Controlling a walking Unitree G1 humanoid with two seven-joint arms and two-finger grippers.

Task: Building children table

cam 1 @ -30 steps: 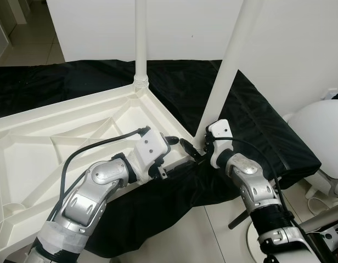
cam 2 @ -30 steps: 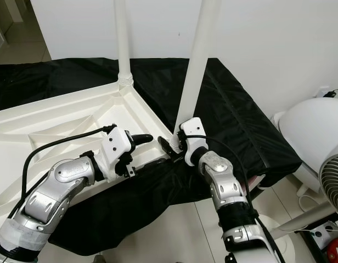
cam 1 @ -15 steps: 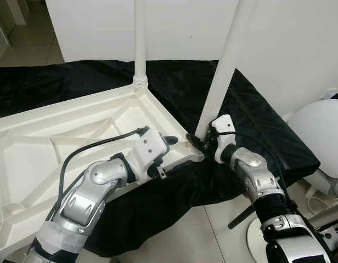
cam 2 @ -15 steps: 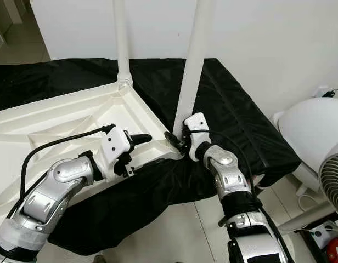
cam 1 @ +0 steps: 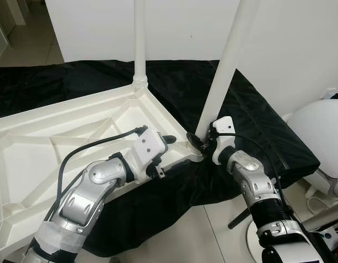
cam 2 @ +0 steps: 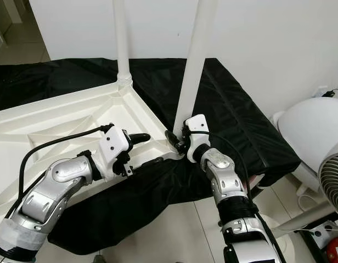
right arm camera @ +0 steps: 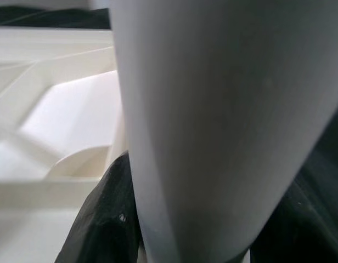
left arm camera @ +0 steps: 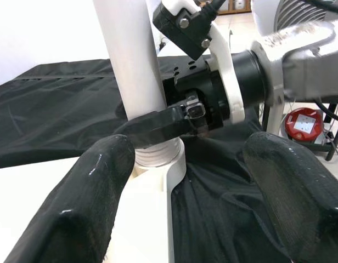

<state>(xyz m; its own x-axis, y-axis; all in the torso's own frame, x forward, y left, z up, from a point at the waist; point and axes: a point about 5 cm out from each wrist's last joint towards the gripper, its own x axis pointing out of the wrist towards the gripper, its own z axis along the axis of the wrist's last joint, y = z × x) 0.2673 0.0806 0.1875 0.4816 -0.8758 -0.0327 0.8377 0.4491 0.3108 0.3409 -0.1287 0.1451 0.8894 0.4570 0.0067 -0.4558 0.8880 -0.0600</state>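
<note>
Black cloth [cam 1: 257,115] under unlabelled tabletop [cam 1: 59,137], right hand [cam 1: 197,143] round leg [cam 1: 224,71]

Both eye views looked down over the tabletop's [cam 1: 75,129] near corner; both wrist views sat close at the leg [left arm camera: 133,66] there.

Both white legs [cam 1: 229,60] ran off the top edge. The tabletop [cam 1: 43,148] was cut at the left, its lower rim hidden behind the left arm.

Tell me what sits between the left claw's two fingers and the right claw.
In the left wrist view, the near table leg stands between the left claw and the right claw, which grips its threaded base.
</note>
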